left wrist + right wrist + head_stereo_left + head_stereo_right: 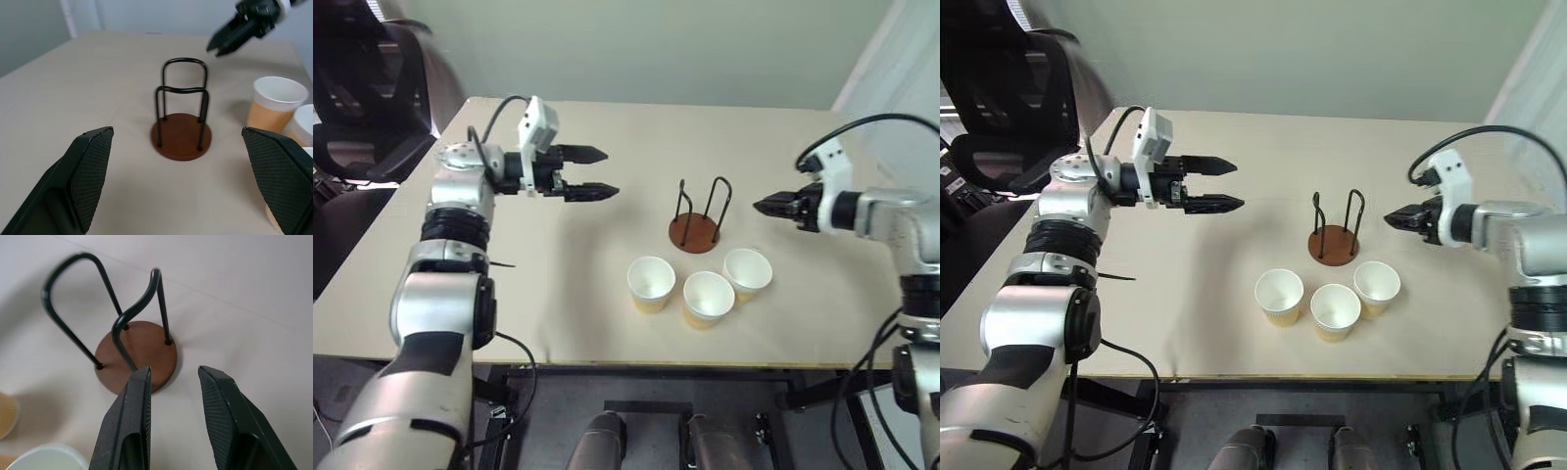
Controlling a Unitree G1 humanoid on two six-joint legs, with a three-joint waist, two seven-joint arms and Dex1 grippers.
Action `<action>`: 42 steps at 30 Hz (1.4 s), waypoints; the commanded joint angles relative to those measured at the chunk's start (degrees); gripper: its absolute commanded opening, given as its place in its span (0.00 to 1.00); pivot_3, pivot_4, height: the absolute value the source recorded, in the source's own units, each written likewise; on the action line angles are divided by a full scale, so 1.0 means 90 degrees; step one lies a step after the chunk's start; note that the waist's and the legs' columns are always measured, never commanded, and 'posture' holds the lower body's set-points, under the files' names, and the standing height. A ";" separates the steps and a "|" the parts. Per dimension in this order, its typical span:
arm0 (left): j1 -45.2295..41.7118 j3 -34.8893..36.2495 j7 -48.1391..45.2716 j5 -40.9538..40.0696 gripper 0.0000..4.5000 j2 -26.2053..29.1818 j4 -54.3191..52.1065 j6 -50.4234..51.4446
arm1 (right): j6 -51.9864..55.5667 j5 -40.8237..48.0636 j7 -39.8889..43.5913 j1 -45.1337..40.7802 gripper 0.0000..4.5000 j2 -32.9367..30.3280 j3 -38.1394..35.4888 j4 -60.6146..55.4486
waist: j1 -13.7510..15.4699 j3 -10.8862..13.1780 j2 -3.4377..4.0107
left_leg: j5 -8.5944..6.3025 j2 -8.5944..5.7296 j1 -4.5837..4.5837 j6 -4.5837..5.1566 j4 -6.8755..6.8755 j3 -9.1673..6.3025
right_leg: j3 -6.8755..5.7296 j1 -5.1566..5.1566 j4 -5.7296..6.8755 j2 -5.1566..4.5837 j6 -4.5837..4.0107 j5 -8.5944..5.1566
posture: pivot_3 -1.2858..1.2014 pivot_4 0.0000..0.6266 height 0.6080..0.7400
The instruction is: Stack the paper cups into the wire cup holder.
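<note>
The wire cup holder [695, 233], a reddish-brown disc with two black wire loops, stands empty near the table's middle. Three paper cups [651, 284] [708, 299] [747, 274] stand upright in a cluster just in front of it, white inside and tan outside. My left gripper [610, 172] hovers well to the holder's left, pointing toward it, fingers wide open and empty. My right gripper [759, 207] hangs close to the holder's right side, above the table. Its fingers [139, 396] stand a narrow gap apart with nothing between them.
The beige table [587, 323] has its front edge just below the cups. A black office chair [362, 98] stands beyond the table's left corner. A pale wall runs behind the table's far edge.
</note>
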 commanded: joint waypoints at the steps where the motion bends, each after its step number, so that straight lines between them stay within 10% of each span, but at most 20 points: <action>1: -0.0271 0.0007 -0.0105 0.0031 1.00 -0.0021 0.0032 -0.0126 | 0.0381 0.0602 0.0348 0.0222 0.32 -0.0391 -0.0407 -0.0981 | -0.0012 0.0000 0.0000 | 0.0000 0.0002 -0.0001 0.0000 -0.0001 -0.0001 | 0.0000 0.0000 -0.0001 0.0000 0.0004 0.0000 | 0.52 0.24 1.00; 9: -0.0354 -0.0022 -0.0358 0.0089 1.00 -0.0064 0.0165 -0.0155 | 0.0815 0.1882 0.1216 0.1431 0.32 -0.1453 -0.0799 -0.2744 | -0.0021 0.0000 -0.0001 | -0.0002 0.0004 0.0001 0.0002 0.0002 0.0021 | 0.0005 0.0007 -0.0002 0.0006 0.0003 -0.0034 | 0.52 0.24 1.00; 21: -0.0429 0.0055 -0.0258 0.0105 1.00 -0.0044 0.0308 -0.0240 | -0.1106 0.0830 0.1778 0.2463 0.32 -0.2803 0.0070 -0.3088 | 0.0032 0.0000 0.0001 | -0.0004 0.0003 0.0010 0.0019 0.0022 0.0033 | 0.0017 0.0019 0.0000 -0.0006 0.0018 -0.0026 | 0.52 0.24 1.00; 42: -0.0289 -0.0082 -0.0761 -0.0049 1.00 0.0034 0.0058 -0.0147 | -0.2686 -0.0846 0.2377 0.1524 0.32 -0.2433 0.1780 -0.2794 | 0.0008 0.0000 0.0000 | -0.0007 0.0005 0.0016 0.0042 0.0033 0.0069 | 0.0032 0.0023 -0.0007 -0.0009 0.0087 0.0016 | 0.52 0.24 1.00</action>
